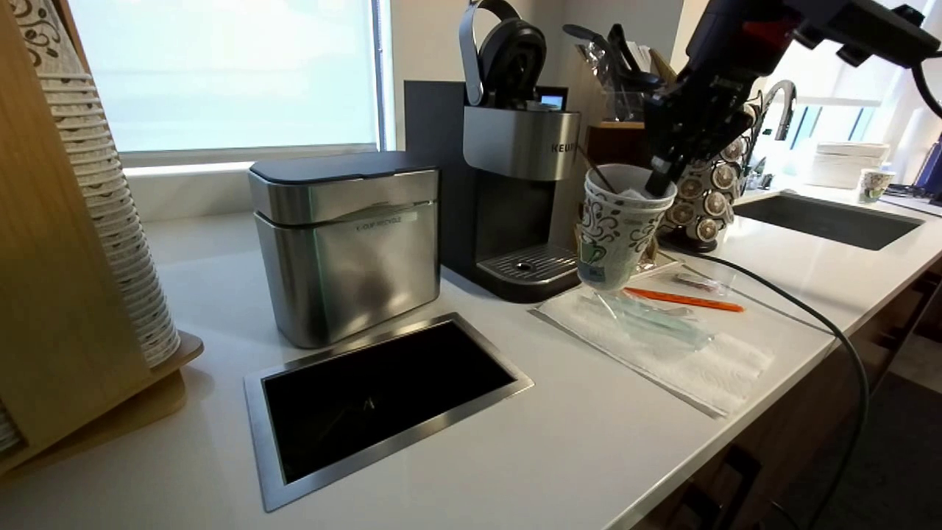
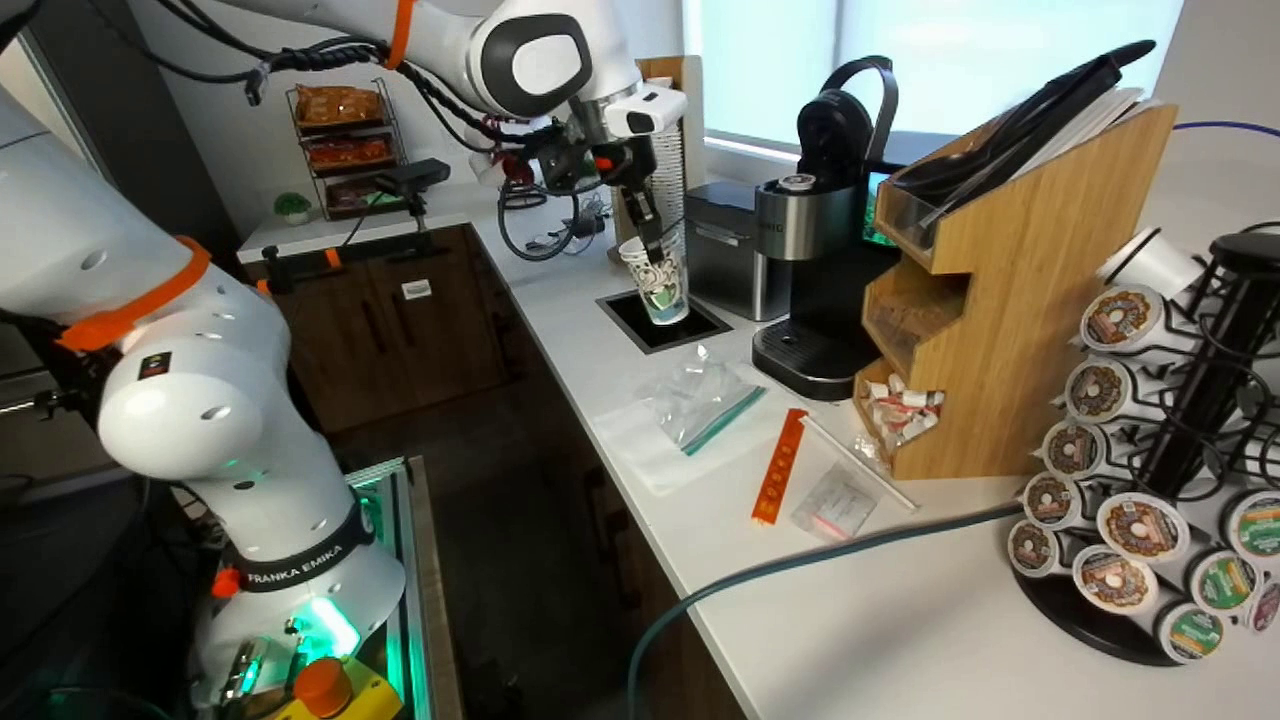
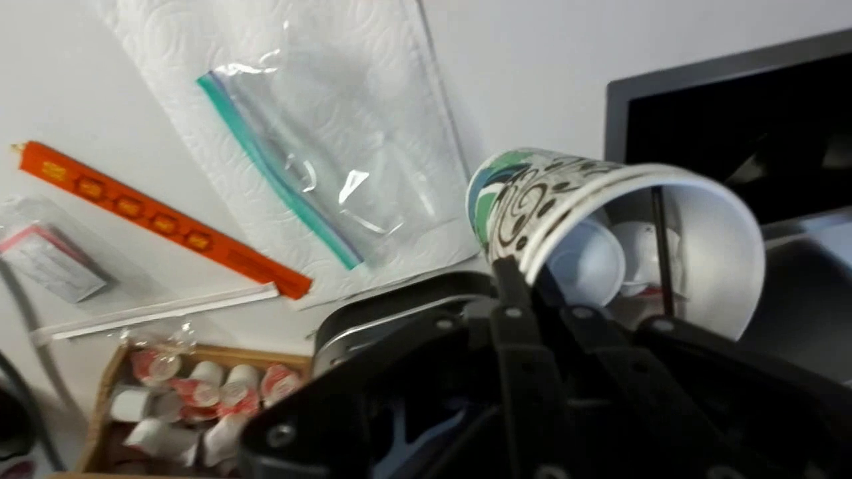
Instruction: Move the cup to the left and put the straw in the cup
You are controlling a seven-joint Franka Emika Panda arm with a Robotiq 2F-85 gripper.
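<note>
White countertop [image 1: 574,442] spreads beneath the tilted cup [image 1: 622,235]: whitish, tapered, brown-scrolled, with green and blue toward its base. Gripped by its wall in the claw [image 3: 526,279], it hangs at three o'clock from the plastic bag [image 3: 319,186] in the wrist view.

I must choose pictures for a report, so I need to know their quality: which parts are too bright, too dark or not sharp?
Both exterior views: the window pale and washed out. All three views: the counter opening nearly black. Wrist view: hard glints on the bag, the gripper mostly dark, the packet too soft to read, though swirls on the cup show clearly.
</note>
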